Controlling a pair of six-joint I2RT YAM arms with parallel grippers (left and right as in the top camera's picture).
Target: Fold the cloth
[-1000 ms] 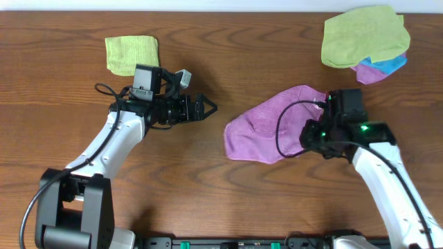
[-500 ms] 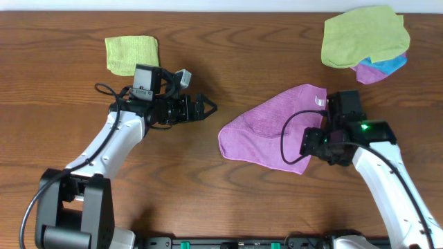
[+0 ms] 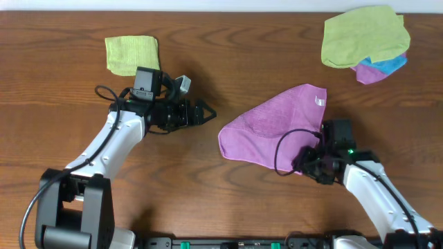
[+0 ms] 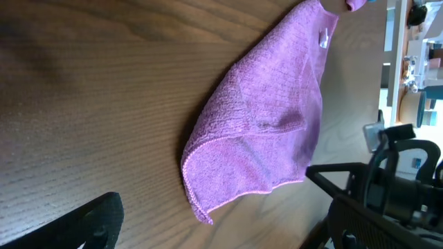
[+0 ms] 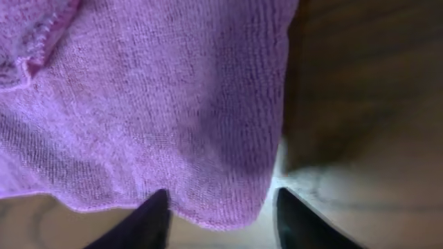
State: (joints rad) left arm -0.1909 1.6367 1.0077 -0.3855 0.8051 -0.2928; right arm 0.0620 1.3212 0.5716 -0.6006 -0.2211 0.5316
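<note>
The light purple cloth (image 3: 270, 128) lies flat on the wooden table in a rough triangle, with its white tag (image 3: 319, 102) at the far right corner. It also shows in the left wrist view (image 4: 270, 131) and fills the right wrist view (image 5: 159, 104). My right gripper (image 3: 303, 164) is at the cloth's near right corner. Its fingers (image 5: 221, 214) are open, with the cloth's edge lying between them. My left gripper (image 3: 206, 112) is open and empty, just left of the cloth and pointing at it. Its fingers (image 4: 221, 232) are spread wide.
A small lime-green cloth (image 3: 131, 54) lies at the back left. A larger lime-green cloth (image 3: 361, 34) lies at the back right over a blue cloth (image 3: 393, 64) and a purple corner (image 3: 370, 73). The table's back edge runs along the top.
The cloth is still spread flat, its left edge further left. My right gripper has drawn back toward the front, to the cloth's near right corner. The left arm barely shifted.
</note>
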